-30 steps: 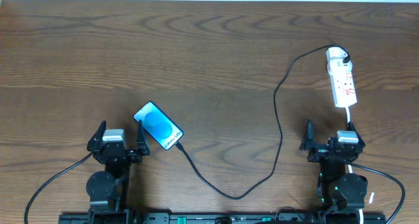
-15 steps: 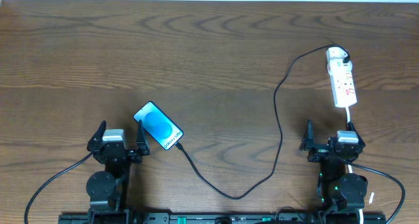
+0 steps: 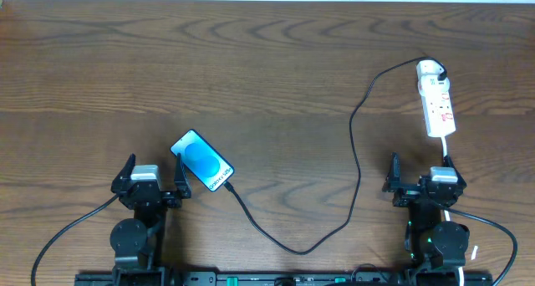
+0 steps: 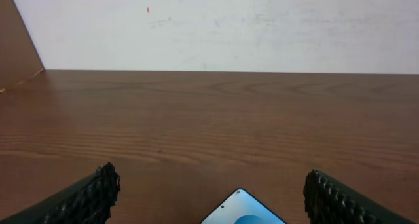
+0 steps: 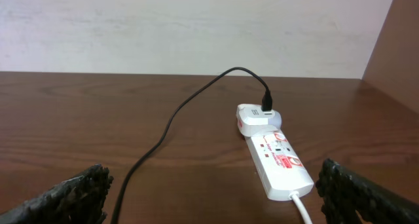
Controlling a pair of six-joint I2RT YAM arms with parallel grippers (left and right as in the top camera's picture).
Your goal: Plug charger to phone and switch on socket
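Note:
The phone [image 3: 201,161] lies screen-up and slanted on the table, just in front of my open left gripper [image 3: 151,174]; its top corner shows in the left wrist view [image 4: 241,211] between the open jaws [image 4: 209,201]. The black charger cable [image 3: 355,152] runs from the phone's lower end in a loop to the white adapter on the socket [image 3: 436,99]. The socket lies ahead of my open, empty right gripper [image 3: 420,171]. In the right wrist view the socket [image 5: 278,162] and cable [image 5: 177,116] lie in front of the open jaws [image 5: 213,194].
A white cord [image 5: 302,207] leaves the socket's near end toward the right arm. The wooden table [image 3: 251,68] ends at a pale wall [image 4: 216,27] at the back.

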